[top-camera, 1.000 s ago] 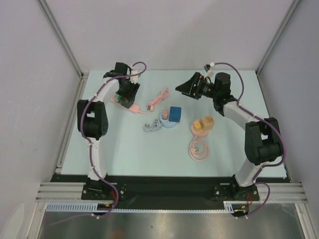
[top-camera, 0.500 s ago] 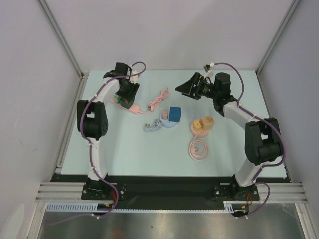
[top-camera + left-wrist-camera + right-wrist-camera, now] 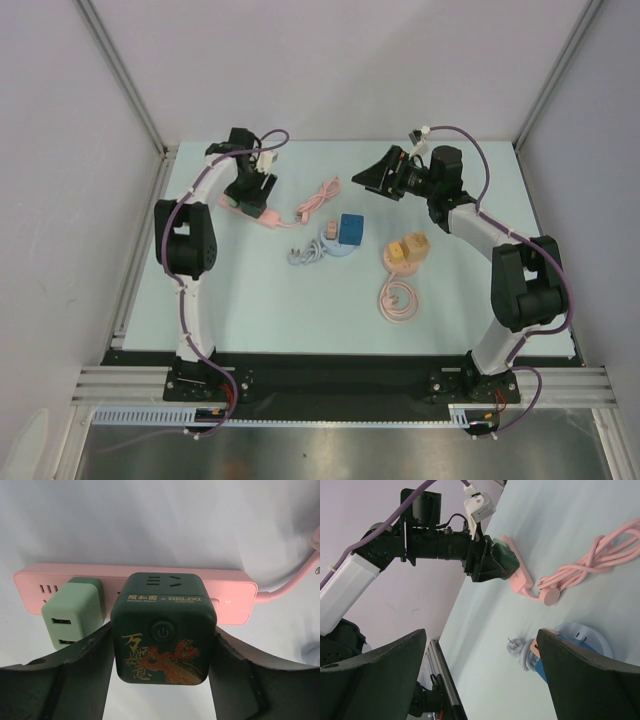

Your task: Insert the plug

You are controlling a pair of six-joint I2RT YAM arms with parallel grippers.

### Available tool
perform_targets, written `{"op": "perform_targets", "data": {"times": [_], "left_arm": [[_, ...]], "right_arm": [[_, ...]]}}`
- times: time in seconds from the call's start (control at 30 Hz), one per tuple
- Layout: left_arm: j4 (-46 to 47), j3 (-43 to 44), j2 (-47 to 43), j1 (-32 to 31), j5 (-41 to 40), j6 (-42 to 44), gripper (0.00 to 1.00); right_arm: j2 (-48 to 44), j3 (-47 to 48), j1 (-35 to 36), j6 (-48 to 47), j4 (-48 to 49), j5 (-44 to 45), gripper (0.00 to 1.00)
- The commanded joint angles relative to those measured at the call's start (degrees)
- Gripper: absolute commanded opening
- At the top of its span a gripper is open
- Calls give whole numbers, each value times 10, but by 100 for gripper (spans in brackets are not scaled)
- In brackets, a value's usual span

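A pink power strip (image 3: 235, 597) lies at the back left of the table (image 3: 262, 215). A light green USB charger (image 3: 72, 615) sits in its left end. A dark green cube plug (image 3: 162, 630) with a gold and red dragon print sits on the strip beside it. My left gripper (image 3: 165, 632) is part open around the cube's two sides, and it shows in the top view (image 3: 250, 190). My right gripper (image 3: 372, 177) is open and empty, held above the back of the table and facing the left arm. The cube also shows in the right wrist view (image 3: 506, 560).
The strip's pink cord (image 3: 318, 197) lies bundled beside it. A blue cube adapter (image 3: 350, 228) sits on a pale blue disc with a grey corded plug (image 3: 305, 255) nearby. An orange disc with tan plugs (image 3: 408, 250) and a pink coiled cable (image 3: 398, 300) lie right of centre.
My left gripper has shifted slightly over the power strip, and the green parts under it show less from above. The right arm has not moved.
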Motion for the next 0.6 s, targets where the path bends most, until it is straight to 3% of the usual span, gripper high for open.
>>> {"op": "perform_targets", "data": {"times": [0.0,0.57], "left_arm": [[-23,38,11,4,-17,17,72],[-60,76,-28,10,-61,3,72]], "right_arm": [[-12,21,2,-12,9,7,100],[-25,23,2,-27,-6,14,100]]}}
